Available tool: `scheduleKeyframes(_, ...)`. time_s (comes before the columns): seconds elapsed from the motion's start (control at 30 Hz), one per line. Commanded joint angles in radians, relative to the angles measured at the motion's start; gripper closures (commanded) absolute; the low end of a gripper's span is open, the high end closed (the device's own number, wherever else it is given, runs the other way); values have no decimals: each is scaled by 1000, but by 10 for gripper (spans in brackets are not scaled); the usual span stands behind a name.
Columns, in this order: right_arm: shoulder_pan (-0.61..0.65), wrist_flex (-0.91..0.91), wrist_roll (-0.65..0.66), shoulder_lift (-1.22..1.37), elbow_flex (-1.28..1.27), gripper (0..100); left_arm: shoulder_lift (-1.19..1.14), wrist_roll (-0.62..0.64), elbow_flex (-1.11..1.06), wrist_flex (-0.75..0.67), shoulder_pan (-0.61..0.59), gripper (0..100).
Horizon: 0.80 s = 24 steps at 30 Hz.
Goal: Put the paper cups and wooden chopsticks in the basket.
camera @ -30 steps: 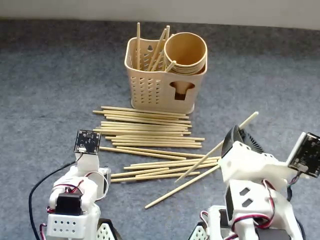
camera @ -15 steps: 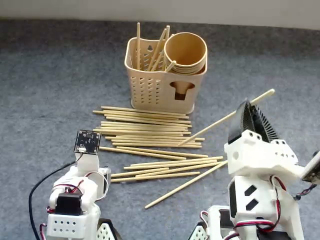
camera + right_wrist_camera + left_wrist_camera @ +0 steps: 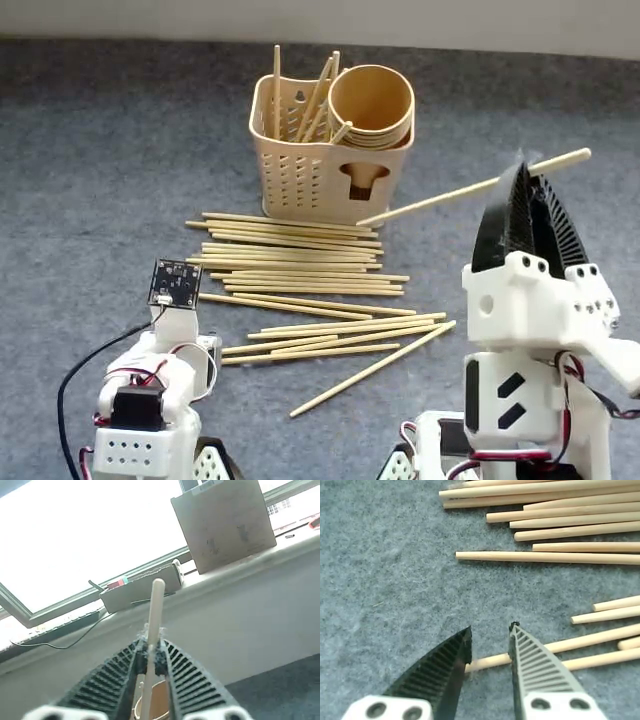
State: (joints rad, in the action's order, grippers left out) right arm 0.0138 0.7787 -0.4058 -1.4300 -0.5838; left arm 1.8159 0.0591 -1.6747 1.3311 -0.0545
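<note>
My right claw [image 3: 520, 165] is clamped on one wooden chopstick [image 3: 450, 195] above the surface [image 3: 120, 150], its far tip near the basket [image 3: 300, 180] to the claw's left, so next I should tip it in over the rim.

Matt, pale wooden chopsticks [image 3: 300, 250]; smooth cream plastic basket [image 3: 300, 178]; matt paper cups [image 3: 370, 95]; fuzzy grey cloth tabletop [image 3: 100, 150].

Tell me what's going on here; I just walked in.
The right gripper is shut on one chopstick, held in the air beside the basket, which already contains the paper cups and some upright chopsticks. Many loose chopsticks lie on the table. The left gripper sits open over them.
</note>
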Motion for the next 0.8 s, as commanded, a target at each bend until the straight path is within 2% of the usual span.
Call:
scheduleKeyframes(0.0,-5,-79,-41,4,47,994,4,-6,-21,5,-5,864)
scheduleKeyframes(0.4,-5,-343,-54,15,38,994,4,-6,-21,5,-5,864)
scheduleKeyframes(0.6,1,-441,-55,143,47,994,4,-6,-21,5,-5,864)
scheduleKeyframes(0.77,116,-467,-77,251,48,994,4,-6,-21,5,-5,864)
